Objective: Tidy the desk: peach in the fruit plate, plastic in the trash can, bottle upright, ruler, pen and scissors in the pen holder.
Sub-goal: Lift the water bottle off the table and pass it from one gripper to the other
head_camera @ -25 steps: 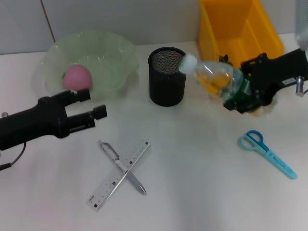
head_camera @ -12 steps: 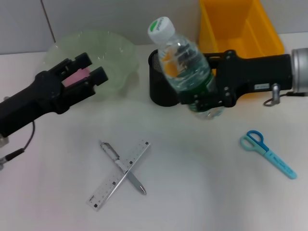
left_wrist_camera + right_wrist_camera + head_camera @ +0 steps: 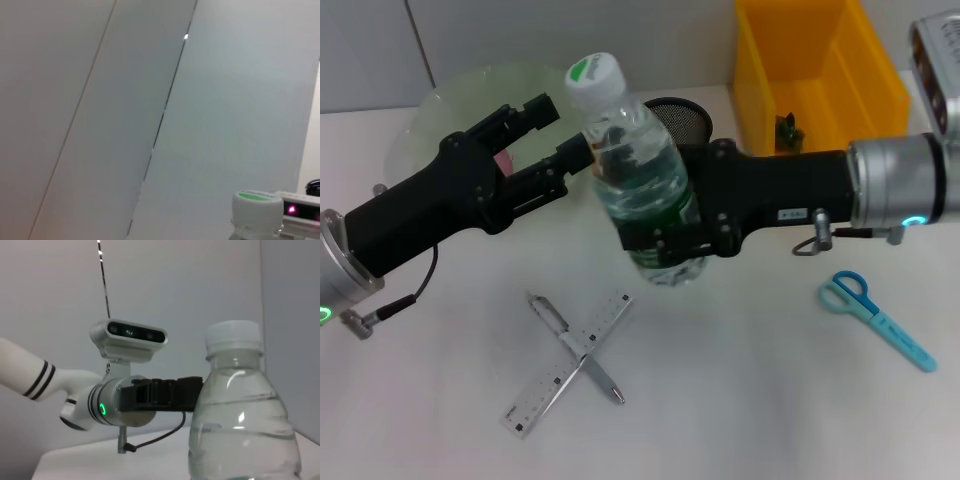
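My right gripper is shut on a clear plastic bottle with a white and green cap, holding it upright above the table. The bottle also shows in the right wrist view, and its cap in the left wrist view. My left gripper is open, right beside the bottle's neck. The peach lies in the green fruit plate, mostly hidden by my left arm. A ruler and a pen lie crossed on the table. Blue scissors lie at the right. The black mesh pen holder stands behind the bottle.
A yellow bin stands at the back right with a small dark object inside. Both arms cross the middle of the table.
My right gripper has carried the bottle to the left and stood it more upright. My left gripper has moved right, up to the bottle's neck, covering the peach.
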